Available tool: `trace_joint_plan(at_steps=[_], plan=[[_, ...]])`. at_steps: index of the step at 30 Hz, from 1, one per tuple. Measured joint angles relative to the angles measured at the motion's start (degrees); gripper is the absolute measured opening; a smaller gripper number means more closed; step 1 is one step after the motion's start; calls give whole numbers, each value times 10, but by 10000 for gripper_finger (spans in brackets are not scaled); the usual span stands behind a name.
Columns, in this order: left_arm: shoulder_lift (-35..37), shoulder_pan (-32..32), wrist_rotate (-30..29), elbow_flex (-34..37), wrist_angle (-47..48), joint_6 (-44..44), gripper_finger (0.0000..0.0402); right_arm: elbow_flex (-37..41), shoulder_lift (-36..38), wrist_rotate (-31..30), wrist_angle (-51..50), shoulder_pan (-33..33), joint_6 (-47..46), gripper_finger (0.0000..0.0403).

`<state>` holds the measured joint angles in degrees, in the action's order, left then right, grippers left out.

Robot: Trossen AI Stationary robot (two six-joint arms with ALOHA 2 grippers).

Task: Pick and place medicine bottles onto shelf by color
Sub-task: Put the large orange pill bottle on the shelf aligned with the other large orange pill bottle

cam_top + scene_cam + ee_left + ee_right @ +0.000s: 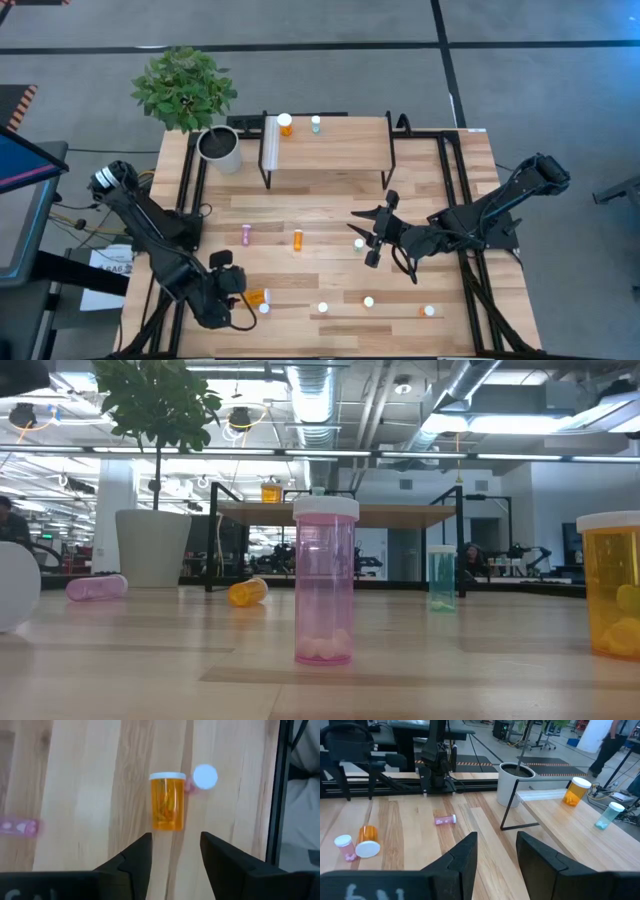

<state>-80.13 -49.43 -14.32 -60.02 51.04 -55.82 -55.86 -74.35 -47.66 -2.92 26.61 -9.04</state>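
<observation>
Left pincer: low over the near left part of the counter, fingers parted with bare wood between them, touching nothing; nothing is held.
Orange bottle just ahead: lies on its side straight in front of the left pincer's gap, white cap pointing away; the fingers seem lined up to slide down either side of it, so this looks like the approach to a pick.
Pink bottle beside it: stands just past the orange one, cap up, close enough that a wide closing could knock it.
Pink bottle off to one side: lies flat, well apart from the left pincer.
Right pincer: hangs above the middle of the counter, fingers parted and empty, facing left across the counter; it seems to be waiting.
Loose bottles near the right pincer: a pale teal one just beside it, an orange one and a pink one lying farther off, three more along the front edge.
Shelf: stands well beyond the right pincer at the far side.
Bottles on the shelf: an orange one and a teal one stand apart there, probably starting separate colour groups.
Plant pot: stands beside the shelf's end, farthest off.
</observation>
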Motion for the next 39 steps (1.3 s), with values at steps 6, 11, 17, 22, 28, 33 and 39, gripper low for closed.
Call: trace_joint_plan(at_steps=[6,11,17,22,28,33,39], plan=[[-45,20,2,11,-24,32,219,0,0,0,1,0,-1,158],[-94,32,14,11,-37,56,272,0,0,0,1,0,-1,158],[-132,38,30,11,-63,72,289,0,0,0,1,0,-1,158],[-133,49,37,42,-113,74,290,0,0,1,0,0,-1,158],[-132,61,66,89,-167,74,285,0,0,2,0,0,-1,158],[-131,61,65,95,-171,73,261,0,0,2,0,0,0,158],[-131,61,62,95,-170,73,198,0,0,2,0,0,0,158]])
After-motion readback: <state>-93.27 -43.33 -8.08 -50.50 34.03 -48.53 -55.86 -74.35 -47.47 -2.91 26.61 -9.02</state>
